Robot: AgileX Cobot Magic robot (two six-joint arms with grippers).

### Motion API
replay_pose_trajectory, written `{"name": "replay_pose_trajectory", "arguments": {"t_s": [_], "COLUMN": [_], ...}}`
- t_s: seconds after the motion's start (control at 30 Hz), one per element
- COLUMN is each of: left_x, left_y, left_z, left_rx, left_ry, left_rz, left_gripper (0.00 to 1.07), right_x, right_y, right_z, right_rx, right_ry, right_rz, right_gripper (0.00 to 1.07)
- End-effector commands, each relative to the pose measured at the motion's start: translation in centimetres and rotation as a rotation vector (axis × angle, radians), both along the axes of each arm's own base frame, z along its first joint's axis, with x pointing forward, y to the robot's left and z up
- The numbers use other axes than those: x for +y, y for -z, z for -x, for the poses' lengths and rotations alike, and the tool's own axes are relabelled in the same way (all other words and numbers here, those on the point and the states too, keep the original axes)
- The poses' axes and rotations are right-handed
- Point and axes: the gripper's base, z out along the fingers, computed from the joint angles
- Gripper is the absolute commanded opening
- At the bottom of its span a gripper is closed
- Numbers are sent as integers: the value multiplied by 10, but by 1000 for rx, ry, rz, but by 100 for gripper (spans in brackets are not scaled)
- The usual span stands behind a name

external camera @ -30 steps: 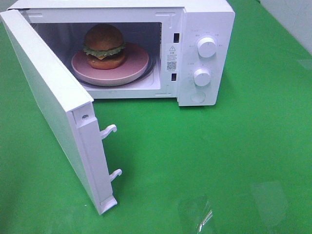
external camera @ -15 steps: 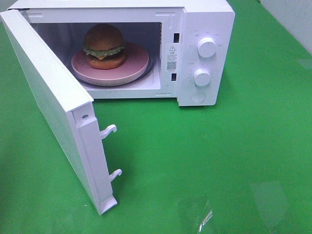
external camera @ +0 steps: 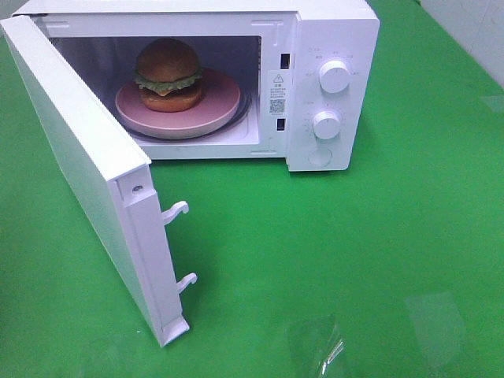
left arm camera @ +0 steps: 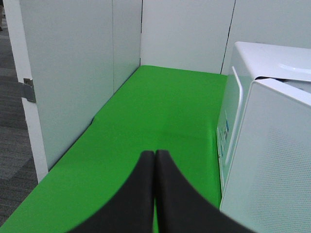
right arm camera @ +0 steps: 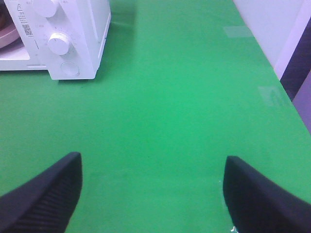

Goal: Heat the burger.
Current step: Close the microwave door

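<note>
The burger (external camera: 168,75), brown bun with green lettuce and yellow cheese, sits on a round pink plate (external camera: 220,106) inside the white microwave (external camera: 331,31). The microwave door (external camera: 87,181) stands swung wide open toward the front left. Neither gripper shows in the exterior high view. In the left wrist view my left gripper (left arm camera: 154,154) is shut, its black fingers pressed together and empty, over green table beside the outer face of the door (left arm camera: 272,165). My right gripper (right arm camera: 150,165) is open and empty above bare green cloth, with the microwave's knobs (right arm camera: 58,43) ahead of it.
The table is covered in green cloth (external camera: 354,252). White partition walls (left arm camera: 73,73) border the table's left side and back. Two door latch hooks (external camera: 177,211) jut from the door's edge. Two knobs (external camera: 335,76) and a button are on the control panel.
Nothing in the exterior high view has moved; burger, plate and door stand as before.
</note>
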Motion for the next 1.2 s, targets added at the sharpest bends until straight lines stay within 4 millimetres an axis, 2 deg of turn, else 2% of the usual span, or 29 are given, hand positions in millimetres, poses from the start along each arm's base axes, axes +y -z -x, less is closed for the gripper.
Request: {"name": "replay_pose_trajectory", "arguments": {"t_s": [0.03, 0.17, 0.2, 0.33, 0.43, 0.5, 0.8, 0.93, 0.97, 1.0, 1.03, 1.2], "left_x": [-1, -5, -8, -15, -17, -25, -38, -50, -59, -59, -70, -90], "left_y": [4, 10, 14, 19, 21, 24, 36, 38, 41, 41, 43, 50], "left_z": [-9, -20, -29, -43, -48, -60, -83, -94, -99, -99, -104, -114], "left_rx": [-14, 16, 31, 46, 53, 33, 72, 88, 99, 99, 107, 124], "left_ry": [21, 84, 127, 215, 253, 348, 520, 586, 629, 629, 672, 691], "left_rz": [-15, -64, -62, -57, -62, -49, -27, 12, -2, -2, -11, 22], "left_gripper": [0, 0, 0, 0, 0, 0, 0, 0, 0, 0, 0, 0], "right_x": [0, 0, 0, 0, 0, 0, 0, 0, 0, 0, 0, 0], "right_y": [0, 0, 0, 0, 0, -1, -1, -1, -1, -1, -1, -1], "right_z": [4, 4, 4, 4, 4, 4, 4, 4, 4, 4, 4, 4], "right_rx": [-32, -32, -32, -32, -32, -34, -34, -34, -34, -34, -34, -34], "right_ry": [7, 7, 7, 8, 9, 13, 13, 13, 13, 13, 13, 13], "right_rz": [-10, -10, -10, -12, -14, -24, -24, -24, -24, -24, -24, -24], "right_gripper": [76, 75, 75, 75, 75, 75, 75, 75, 75, 75, 75, 75]}}
